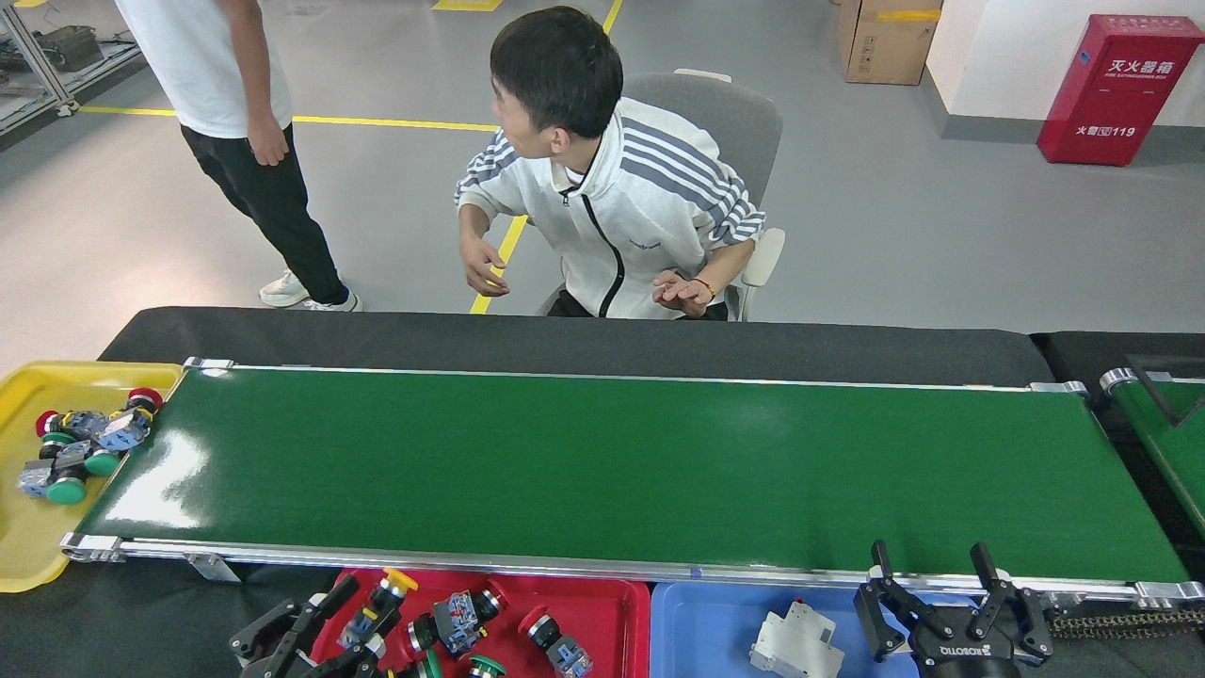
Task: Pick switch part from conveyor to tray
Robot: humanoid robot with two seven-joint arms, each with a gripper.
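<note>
Left gripper [362,626]: lower left, over the red tray [612,603], letting go of a yellow-capped switch part [381,600].
Switch part: long axis tilted up-right, cap farthest from the wrist, tray directly beneath.
Right gripper [934,584]: spread, empty, above the blue tray [697,612].
Conveyor [602,466]: bare belt.
Hidden: left fingers partly cut off by the frame edge.

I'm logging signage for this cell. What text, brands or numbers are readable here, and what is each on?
"119", after small unclear characters: lower front of the red cabinet.
Four white Chinese characters above it on that cabinet: too small to read surely.
"ROBOTIQ", seen upside down: right hand.
Chest logo on the seated person's jacket: too blurred.
Cardboard box: no readable print.
</note>
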